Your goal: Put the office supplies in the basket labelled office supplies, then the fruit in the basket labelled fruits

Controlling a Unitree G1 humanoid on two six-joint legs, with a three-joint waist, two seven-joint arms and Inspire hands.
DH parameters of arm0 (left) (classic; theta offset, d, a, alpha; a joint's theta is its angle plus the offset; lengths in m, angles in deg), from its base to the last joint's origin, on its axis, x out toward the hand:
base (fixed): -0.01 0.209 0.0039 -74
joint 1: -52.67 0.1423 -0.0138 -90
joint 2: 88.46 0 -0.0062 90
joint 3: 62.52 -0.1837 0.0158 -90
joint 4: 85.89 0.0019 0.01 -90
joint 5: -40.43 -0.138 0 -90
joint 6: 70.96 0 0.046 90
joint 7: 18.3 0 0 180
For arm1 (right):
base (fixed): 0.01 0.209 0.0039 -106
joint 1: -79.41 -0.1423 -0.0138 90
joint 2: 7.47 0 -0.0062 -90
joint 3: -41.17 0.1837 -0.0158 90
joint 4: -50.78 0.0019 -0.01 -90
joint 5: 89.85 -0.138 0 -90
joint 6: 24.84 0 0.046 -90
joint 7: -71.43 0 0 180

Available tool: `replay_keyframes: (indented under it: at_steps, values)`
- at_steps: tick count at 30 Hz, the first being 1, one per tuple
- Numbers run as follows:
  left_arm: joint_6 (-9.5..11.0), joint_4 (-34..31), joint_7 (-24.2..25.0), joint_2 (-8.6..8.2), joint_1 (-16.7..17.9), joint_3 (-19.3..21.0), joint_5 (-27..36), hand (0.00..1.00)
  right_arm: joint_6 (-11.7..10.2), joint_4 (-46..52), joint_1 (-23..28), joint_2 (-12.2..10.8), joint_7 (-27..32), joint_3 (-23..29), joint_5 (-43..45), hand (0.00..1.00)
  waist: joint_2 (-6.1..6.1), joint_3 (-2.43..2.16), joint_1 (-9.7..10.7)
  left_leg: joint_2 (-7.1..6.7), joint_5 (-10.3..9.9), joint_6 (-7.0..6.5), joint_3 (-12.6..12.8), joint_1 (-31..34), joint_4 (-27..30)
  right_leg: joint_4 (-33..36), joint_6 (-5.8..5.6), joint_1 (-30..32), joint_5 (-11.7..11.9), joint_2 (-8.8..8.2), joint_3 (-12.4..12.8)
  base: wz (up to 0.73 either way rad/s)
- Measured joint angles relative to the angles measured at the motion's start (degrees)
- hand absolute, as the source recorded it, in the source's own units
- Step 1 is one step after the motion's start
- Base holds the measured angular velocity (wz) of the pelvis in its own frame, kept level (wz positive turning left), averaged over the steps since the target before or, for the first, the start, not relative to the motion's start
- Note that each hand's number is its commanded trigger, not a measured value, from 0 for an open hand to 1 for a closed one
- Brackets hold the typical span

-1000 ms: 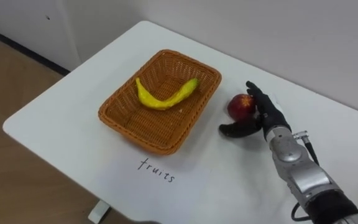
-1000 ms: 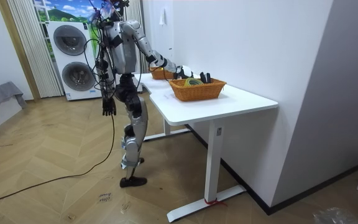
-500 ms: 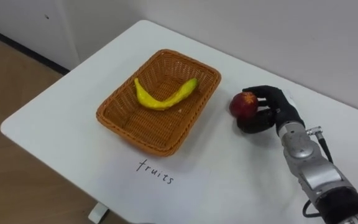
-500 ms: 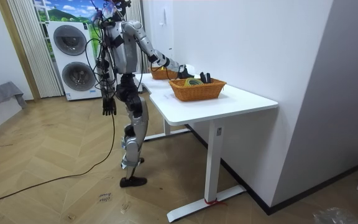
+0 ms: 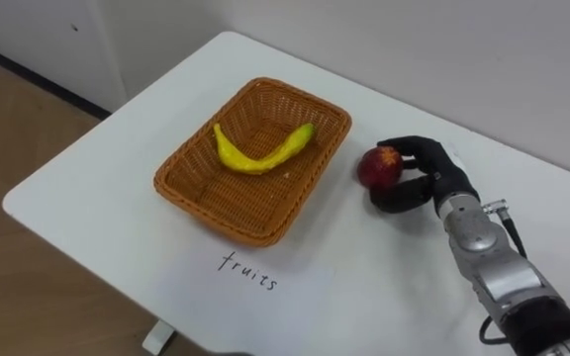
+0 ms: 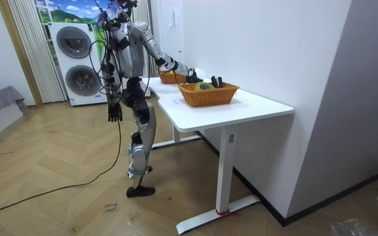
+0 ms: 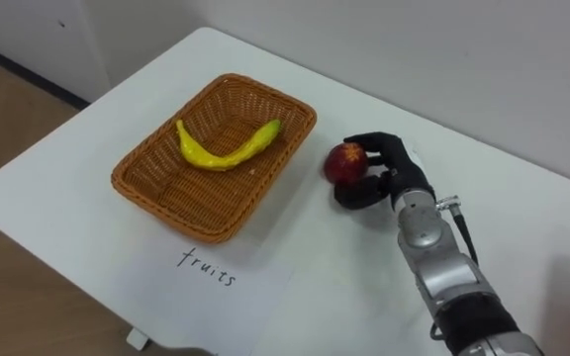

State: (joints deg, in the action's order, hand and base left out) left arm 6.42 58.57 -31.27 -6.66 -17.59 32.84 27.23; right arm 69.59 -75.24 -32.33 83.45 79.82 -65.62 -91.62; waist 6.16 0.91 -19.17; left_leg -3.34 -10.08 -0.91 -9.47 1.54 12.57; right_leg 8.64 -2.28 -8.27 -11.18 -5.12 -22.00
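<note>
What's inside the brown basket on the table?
One yellow banana lies on the basket's woven bottom; the patch right under it is covered. The red apple is outside, beside the basket, with the right hand curled round it.

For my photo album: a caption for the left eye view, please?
Right hand curled round a red fruit beside the basket holding a banana.

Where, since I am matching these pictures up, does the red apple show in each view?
Left eye view: apple right of centre, in right hand.
Right eye view: apple near centre.
Room view: too small to tell, at the right hand.
Landmark: fruit basket beside it.
</note>
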Motion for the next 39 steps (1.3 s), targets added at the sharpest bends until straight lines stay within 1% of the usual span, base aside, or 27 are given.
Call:
replay_keyframes:
  at_steps: [4, 9, 10, 12, 13, 14, 15, 16, 17, 18, 19, 20, 21, 22, 23, 26, 29, 30, 31, 34, 36, 39]
  values:
    - [-0.1, -0.1, -0.1, 0.14, 0.0, -0.5, 0.1, 0.0, 0.1, -0.4, 0.0, -0.1, -0.2, 0.0, -0.5, 1.0, 0.04, -0.04, 0.1, -0.02, 0.0, 0.0, 0.0, -0.2, 0.1, 0.0, 0.0, -0.3, 0.0, 0.0, 0.0, 0.0]
    - [0.0, -0.5, -1.0, -0.01, 0.2, -1.1, 0.1, 0.0, 0.2, -0.1, 0.3, -0.6, 0.6, 0.2, -0.4, 1.0, -0.04, -0.22, 0.7, -0.02, 0.0, -0.01, 0.0, -0.2, 0.3, 0.0, 0.0, -0.4, 0.0, -0.01, 0.1, 0.0]
    - [0.0, -0.5, -1.6, -0.13, 0.3, -1.1, 0.1, 0.0, 0.3, 0.0, 0.4, -0.8, 0.9, 0.2, -0.3, 1.0, -0.06, -0.33, 0.9, -0.02, 0.0, 0.0, 0.0, -0.2, 0.2, 0.0, 0.0, -0.4, 0.0, -0.01, 0.1, 0.0]
    - [0.0, -0.5, -2.0, -0.21, 0.6, -1.1, 0.2, 0.0, 0.4, 0.2, 0.7, -1.1, 1.2, 0.2, -0.3, 1.0, -0.02, -0.83, 1.8, -0.02, 0.0, -0.01, 0.1, -0.3, 0.3, 0.0, 0.0, -0.2, 0.0, -0.02, 0.2, 0.0]
    - [0.0, -0.5, -2.3, -0.32, 0.6, -1.1, 0.1, 0.0, 0.5, 1.0, 1.2, -1.1, 1.4, 0.4, -0.1, 1.0, -0.18, -0.89, 2.1, -0.02, 0.1, -0.04, 0.2, -0.5, 0.3, 0.0, 0.0, -0.3, 0.0, -0.03, 0.4, -0.04]
    - [0.0, -0.5, -2.5, -0.43, 0.6, -1.1, 0.1, 0.0, 0.5, 2.0, 2.3, -1.0, 1.6, 0.8, 0.1, 1.0, -0.5, -0.76, 2.3, -0.01, 0.1, -0.12, 0.5, -1.1, 0.3, 0.0, 0.0, -0.7, 0.0, -0.1, 0.7, -0.04]
    - [0.0, -0.5, -2.5, -0.46, 0.6, -1.0, 0.1, 0.0, 0.6, 2.9, 3.2, -1.0, 1.7, 1.2, 0.2, 1.0, -0.69, -0.77, 2.5, -0.01, 0.1, -0.13, 0.6, -1.2, 0.2, 0.0, 0.0, -0.8, 0.0, -0.15, 0.7, -0.04]
    - [0.1, -0.5, -2.5, -0.47, 0.6, -1.0, 0.2, 0.0, 0.9, 5.1, 4.7, -1.1, 1.9, 2.2, 0.4, 1.0, -0.79, -0.88, 3.1, -0.04, 0.2, -0.16, 0.6, -1.3, 0.2, 0.0, 0.0, -0.9, 0.0, -0.22, 0.8, -0.04]
    - [0.3, -0.5, -2.5, -0.58, 0.6, -1.0, 0.2, 0.0, 1.2, 7.0, 5.4, -1.1, 2.0, 2.8, 0.6, 1.0, -1.27, -0.56, 3.9, -0.05, 0.2, -0.18, 0.9, -1.1, 0.3, 0.1, 0.0, -0.9, 0.0, -0.3, 0.6, -0.06]
    - [0.4, -0.5, -2.5, -0.66, 0.6, -1.0, 0.3, 0.0, 1.4, 7.7, 5.5, -1.0, 2.2, 3.0, 0.9, 1.0, -1.49, -0.41, 4.5, -0.05, 0.2, -0.19, 1.0, -1.1, 0.3, 0.1, 0.0, -0.9, 0.0, -0.34, 0.6, -0.13]
    - [0.5, -0.5, -2.6, -0.73, 0.6, -1.0, 1.0, 0.0, 1.5, 9.1, 5.7, -1.0, 2.6, 3.6, 1.9, 1.0, -1.94, -0.16, 5.4, -0.03, 0.2, -0.28, 1.6, -1.1, 0.2, 0.1, -0.03, -0.6, 0.0, -0.48, 0.8, -0.16]
    - [0.6, -0.2, -2.6, -0.73, 0.6, -1.0, 1.8, 0.0, 1.8, 11.1, 6.5, -1.0, 3.0, 4.7, 3.0, 1.0, -2.34, -0.38, 6.4, -0.08, 0.3, -0.32, 1.8, -1.0, 0.1, 0.1, -0.06, -0.3, 0.0, -0.56, 1.1, -0.14]
    - [0.6, 0.1, -2.6, -0.73, 0.5, -0.9, 2.0, 0.0, 2.0, 12.2, 6.9, -1.0, 3.3, 5.1, 3.8, 1.0, -2.59, -0.53, 6.6, -0.08, 0.3, -0.37, 1.9, -1.0, 0.0, 0.2, -0.07, -0.1, 0.0, -0.57, 1.4, -0.2]
    - [0.7, 0.8, -2.7, -0.75, 0.5, -0.9, 2.4, 0.0, 2.1, 14.1, 7.5, -1.0, 4.0, 5.8, 4.8, 1.0, -2.89, -0.73, 7.1, 0.0, 0.3, -0.42, 2.6, -1.2, -0.3, 0.2, -0.09, 0.0, 0.0, -0.62, 1.9, -0.22]
    - [0.6, 1.3, -2.7, -0.83, 0.6, -0.9, 2.3, 0.0, 2.1, 15.6, 7.5, -1.0, 4.4, 6.3, 5.2, 1.0, -3.06, -0.87, 7.8, 0.02, 0.3, -0.46, 2.9, -1.6, -0.6, 0.2, -0.09, -0.1, 0.0, -0.61, 2.3, -0.23]
    - [0.6, 1.2, -2.8, -1.46, 0.6, -0.9, 2.3, 0.0, 2.1, 19.6, 7.7, -1.0, 5.4, 7.6, 7.8, 1.0, -3.03, -0.9, 8.8, 0.01, 0.4, -0.52, 3.3, -2.6, -1.1, 0.2, -0.18, -0.6, -0.1, -0.62, 3.0, -0.11]
    - [0.5, 1.1, -2.8, -2.26, 0.2, -0.9, 2.3, 0.0, 2.1, 23.8, 7.6, -1.2, 5.9, 8.8, 9.1, 1.0, -2.94, -0.96, 9.0, 0.09, 0.4, -0.53, 3.5, -3.0, -1.3, 0.2, -0.19, -0.7, -0.1, -0.61, 3.2, -0.05]
    - [0.5, 1.2, -2.8, -2.35, 0.0, -0.9, 2.3, 0.0, 2.2, 24.4, 7.6, -1.3, 6.0, 9.1, 9.1, 1.0, -2.89, -0.99, 9.0, 0.11, 0.4, -0.52, 3.6, -3.2, -1.3, 0.2, -0.19, -0.8, -0.1, -0.61, 3.2, 0.0]
    - [0.4, 1.2, -2.9, -2.45, 0.0, -0.9, 2.4, 0.0, 2.7, 25.8, 7.6, -1.3, 6.1, 9.1, 9.1, 1.0, -2.73, -1.08, 8.9, 0.16, 0.4, -0.53, 3.6, -3.1, -1.5, 0.2, -0.2, -0.9, -0.1, -0.57, 3.4, -0.04]
    - [0.5, 1.2, -3.2, -2.48, -0.1, -1.0, 2.4, 0.0, 3.0, 28.2, 7.4, -2.2, 6.1, 9.1, 9.0, 1.0, -2.16, -1.3, 8.8, 0.43, 0.4, -0.52, 4.1, -3.3, -1.6, 0.2, -0.2, -0.9, -0.1, -0.43, 3.9, -0.03]
    - [0.6, 1.7, -3.2, -2.61, -0.3, -1.0, 2.3, 0.0, 3.0, 28.9, 7.0, -2.4, 5.9, 9.1, 9.0, 1.0, -1.95, -1.3, 8.7, 0.45, 0.4, -0.51, 4.1, -3.3, -1.6, 0.2, -0.2, -0.9, -0.1, -0.4, 4.0, 0.0]
    - [0.7, 1.9, -3.1, -2.78, -0.4, -1.0, 2.3, 0.0, 3.3, 31.7, 7.0, -2.6, 5.4, 9.1, 9.0, 1.0, -1.89, -1.05, 8.2, 0.47, 0.4, -0.51, 4.1, -3.3, -1.6, 0.2, -0.2, -0.8, -0.1, -0.39, 4.3, 0.0]
